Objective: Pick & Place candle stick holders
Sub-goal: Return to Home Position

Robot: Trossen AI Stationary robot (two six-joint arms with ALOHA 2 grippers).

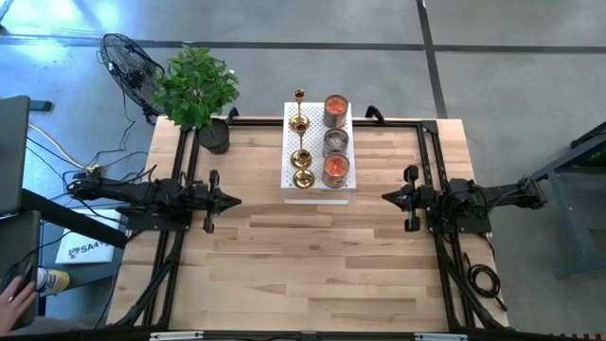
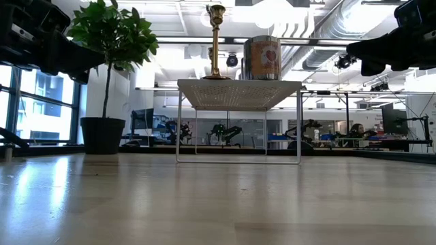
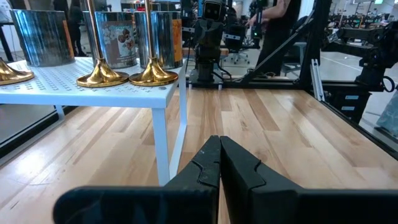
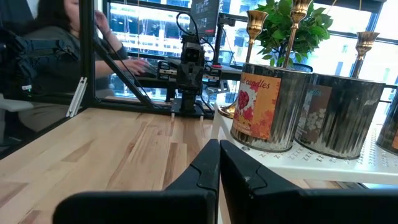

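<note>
High view shows you the left hand and right hand facing each other over the desk, fingers together, holding nothing. Ahead of both and to one side, the white shelf carries the candle stick holders on the left hand's side. Three candle tins stand between them and the right hand.

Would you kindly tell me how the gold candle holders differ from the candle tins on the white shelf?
The candle holders are tall, slim and gold; the tins are shorter, wide, silvery cylinders with labels. The candle holders line the shelf on the side nearer the left gripper, the tins the side nearer the right gripper. Both stand upright, three of each.
</note>
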